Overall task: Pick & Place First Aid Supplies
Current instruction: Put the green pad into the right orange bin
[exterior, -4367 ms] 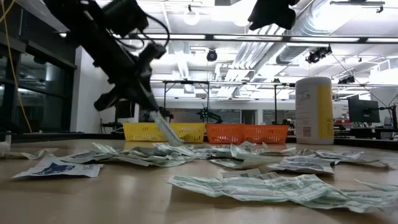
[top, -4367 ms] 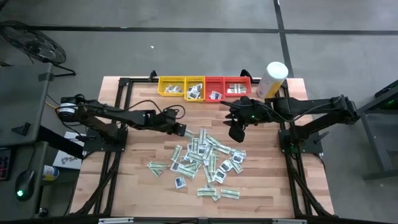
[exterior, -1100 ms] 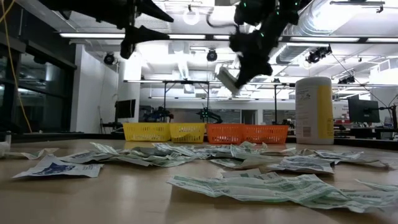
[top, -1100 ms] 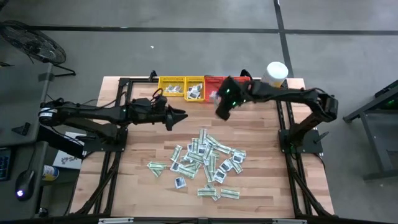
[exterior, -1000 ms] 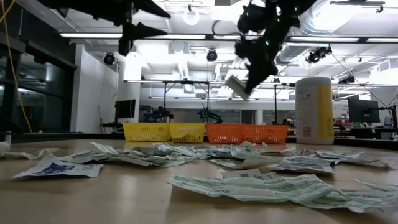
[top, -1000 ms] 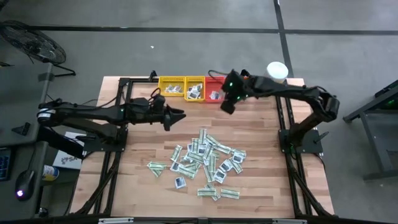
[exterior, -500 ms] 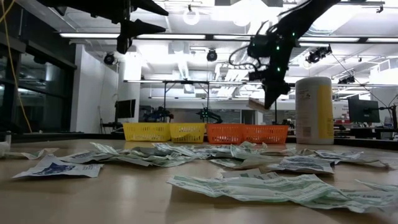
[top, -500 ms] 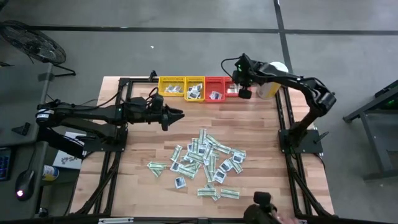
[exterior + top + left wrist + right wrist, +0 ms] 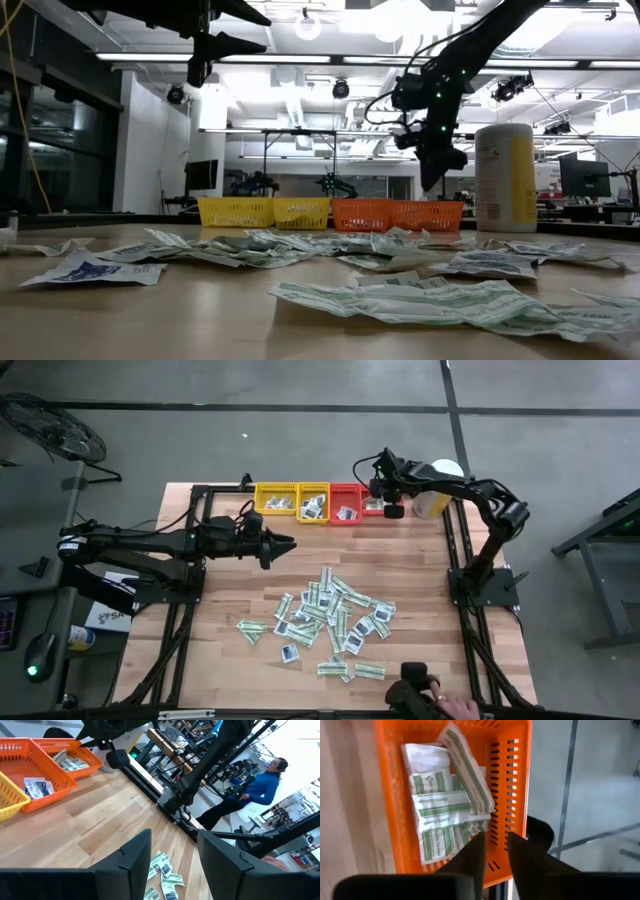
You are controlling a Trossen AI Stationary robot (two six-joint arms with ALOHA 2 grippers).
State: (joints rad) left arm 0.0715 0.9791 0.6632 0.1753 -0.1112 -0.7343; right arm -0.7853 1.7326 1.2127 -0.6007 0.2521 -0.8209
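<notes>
A wooden table (image 9: 410, 575) is seen standing on a grey floor, with a workshop of racks and ceiling lights behind it in the low view; a person in a blue top is visible beyond the table in the left wrist view, and a hand holding a dark object shows at the table's near edge in the high view. Along the far edge four trays are lined up, two yellow trays (image 9: 290, 499) and two red trays (image 9: 358, 499), with a white-and-yellow canister (image 9: 437, 490) just beside the last; some packets are already lying in each tray, so part of the sorting is judged done. The bulk of the first aid supplies (image 9: 332, 622) is left scattered in a loose heap at the middle of the table, white-and-green strips mixed with small blue-centred squares; most of the work is therefore judged to remain. The right gripper (image 9: 390, 498) is held above the outermost red tray; its fingers (image 9: 470, 856) are seen slightly parted with nothing between them, and a green-striped strip (image 9: 467, 775) is lying on the pile below, so a drop is judged just made. The left gripper (image 9: 283, 543) is held in the air near the yellow trays, well apart from the heap; its fingers (image 9: 132, 855) are spread and empty.
</notes>
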